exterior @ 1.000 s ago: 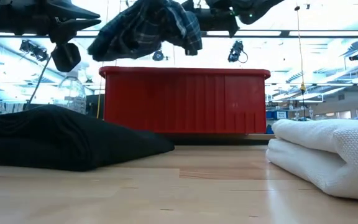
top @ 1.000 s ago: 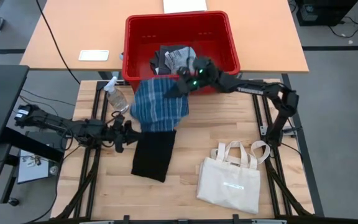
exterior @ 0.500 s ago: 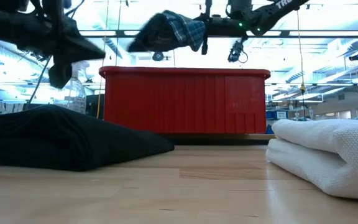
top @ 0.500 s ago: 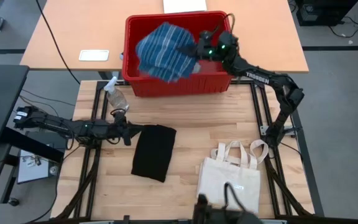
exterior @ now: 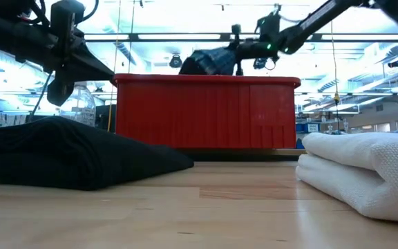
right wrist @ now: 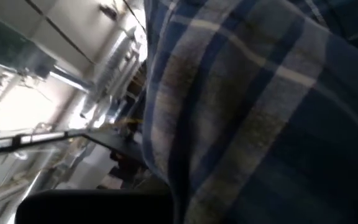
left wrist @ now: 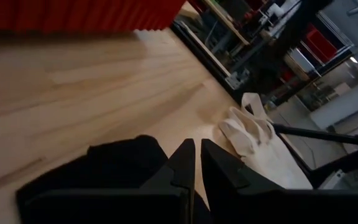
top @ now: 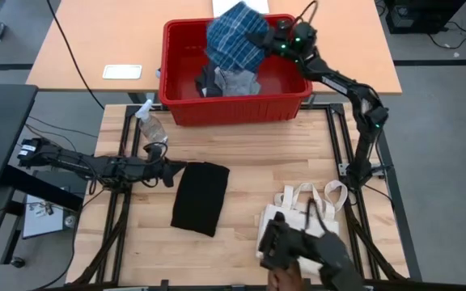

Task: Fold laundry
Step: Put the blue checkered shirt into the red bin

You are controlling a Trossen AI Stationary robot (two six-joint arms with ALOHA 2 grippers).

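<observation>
The blue-and-white plaid garment (top: pixel 235 36) hangs bunched over the far part of the red bin (top: pixel 298 97), held by my right gripper (top: pixel 265 40). In the low view the plaid garment (exterior: pixel 209 62) sits just above the bin's rim. It fills the right wrist view (right wrist: pixel 247 124). Grey garments (top: pixel 225 81) lie in the bin. The black garment (top: pixel 201 196) lies folded on the table. My left gripper (top: pixel 171 171) is shut and empty beside the black garment's far left corner, raised above the table in the low view (exterior: pixel 62 69). My right gripper is shut on the plaid garment at a bunched part on its right side (top: pixel 253 40), coming from the table's right. The cloth hides the fingers, so the hold itself does not show. The garment hangs gathered beside and below the gripper, lifted clear of the table, over the bin.
A cream tote bag (top: pixel 294 212) lies at the near right. A person's hand with a dark thing (top: pixel 302 252) reaches over it from the near edge. A clear spray bottle (top: pixel 150 123) stands at the far left, by the bin. Bare wood lies in the middle.
My right gripper has carried the plaid garment from the bin's near rim toward the far edge and the right; the cloth has gone from spread out to bunched. My left gripper has stayed shut beside the black garment. A person's hand has come in over the tote bag.
</observation>
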